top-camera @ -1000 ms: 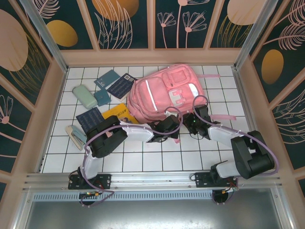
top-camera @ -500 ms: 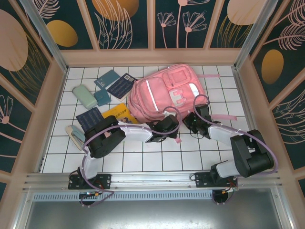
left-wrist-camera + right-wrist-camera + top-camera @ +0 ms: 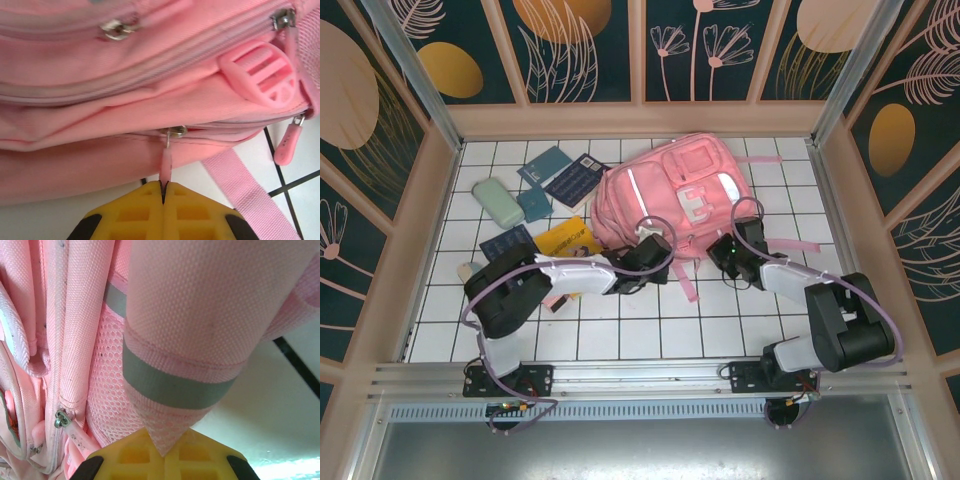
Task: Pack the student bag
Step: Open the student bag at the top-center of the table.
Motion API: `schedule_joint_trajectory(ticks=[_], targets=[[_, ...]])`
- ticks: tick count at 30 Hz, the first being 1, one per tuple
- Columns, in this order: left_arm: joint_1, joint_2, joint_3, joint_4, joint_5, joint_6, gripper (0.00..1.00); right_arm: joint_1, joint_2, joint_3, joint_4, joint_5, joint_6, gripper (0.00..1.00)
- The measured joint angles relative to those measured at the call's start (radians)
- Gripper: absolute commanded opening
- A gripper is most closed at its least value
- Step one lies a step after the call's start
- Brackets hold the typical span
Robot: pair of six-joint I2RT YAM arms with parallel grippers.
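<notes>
The pink student bag [image 3: 660,190] lies on the white tiled floor, its front pockets facing up. My left gripper [image 3: 653,252] is at the bag's near edge. In the left wrist view its yellow fingers [image 3: 135,210] are shut on a pink zipper pull [image 3: 165,162] that hangs from a metal slider on the bag [image 3: 125,60]. My right gripper [image 3: 723,250] is at the bag's near right corner. In the right wrist view it [image 3: 165,452] is shut on a pinch of the pink mesh side pocket [image 3: 165,432], below a grey reflective band [image 3: 175,385].
Left of the bag lie a teal case [image 3: 498,202], dark booklets [image 3: 573,180], a yellow book [image 3: 567,238] and a small pale item [image 3: 470,272]. Pink straps [image 3: 790,247] trail to the right. Wooden walls [image 3: 840,200] close in the tiled area.
The left arm has swung left and its gripper has slid left along the bag's near edge with the zipper pull. The bag shifted slightly. The right gripper stays at its corner.
</notes>
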Motion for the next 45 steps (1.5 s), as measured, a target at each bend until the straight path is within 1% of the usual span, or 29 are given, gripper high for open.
schedule_joint_trajectory(ticks=[8,15,21,23,24,26,28,31,35,40,45], targets=[[0.054,-0.088,-0.087,-0.079,-0.052,0.045,0.0,-0.056,-0.024,0.0,-0.025,0.005,-0.025,0.0],[0.113,-0.147,-0.113,-0.125,-0.056,0.109,0.0,-0.099,-0.028,0.0,-0.037,0.001,-0.053,0.0],[0.113,-0.159,-0.113,-0.105,0.048,0.15,0.0,-0.103,-0.028,0.0,-0.038,0.0,-0.064,0.0],[0.113,-0.158,-0.109,-0.095,0.11,0.163,0.12,-0.103,-0.028,0.0,-0.038,-0.002,-0.069,0.0],[0.113,-0.157,-0.106,-0.09,0.134,0.164,0.14,-0.104,-0.028,0.0,-0.038,-0.003,-0.071,0.0],[0.113,-0.153,-0.095,-0.066,0.195,0.17,0.27,-0.105,-0.028,0.0,-0.038,-0.005,-0.072,0.0],[0.113,-0.142,-0.082,-0.032,0.262,0.163,0.31,-0.107,-0.028,0.0,-0.038,-0.009,-0.075,0.0],[0.113,-0.092,-0.04,0.017,0.35,0.147,0.32,-0.109,-0.028,0.0,-0.037,-0.015,-0.076,0.0],[0.111,-0.008,0.026,0.054,0.404,0.126,0.32,-0.11,-0.028,-0.002,-0.035,-0.018,-0.076,0.0],[0.111,0.067,0.08,0.052,0.409,0.118,0.34,-0.11,-0.028,-0.002,-0.035,-0.018,-0.078,0.0],[0.111,0.105,0.115,0.034,0.412,0.115,0.36,-0.11,-0.028,-0.002,-0.035,-0.019,-0.078,0.0]])
